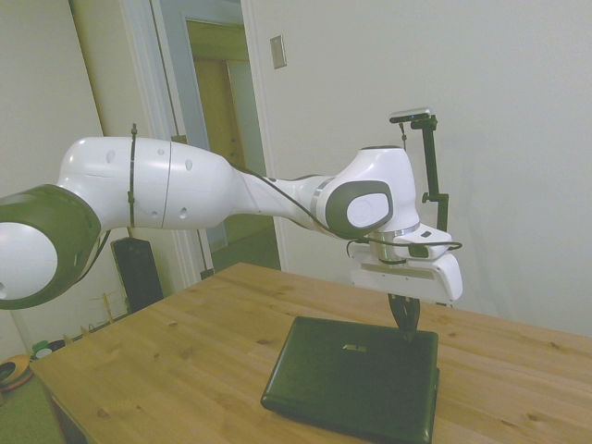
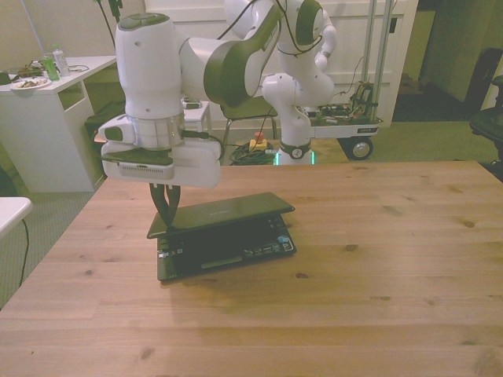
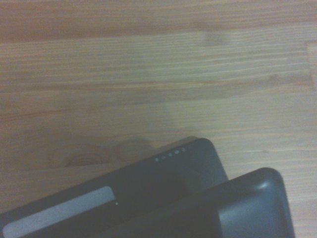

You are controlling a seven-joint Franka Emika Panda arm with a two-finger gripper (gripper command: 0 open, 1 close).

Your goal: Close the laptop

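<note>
Wooden table [image 2: 377, 259] bears nearly shut laptop [image 2: 228, 214]; doorway [image 1: 222, 111] behind.

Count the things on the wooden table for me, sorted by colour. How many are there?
Black: 1, the laptop, its lid not quite shut.
Other colours: 0.
Total: 1 thing on the table. The robot's end effector only touches down at the lid's corner, so I left it out.

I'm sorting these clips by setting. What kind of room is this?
Probably a robotics lab in an ordinary indoor room: the arm works on a laptop at a wooden table, with a wheeled equipment cart and a white desk behind.
</note>
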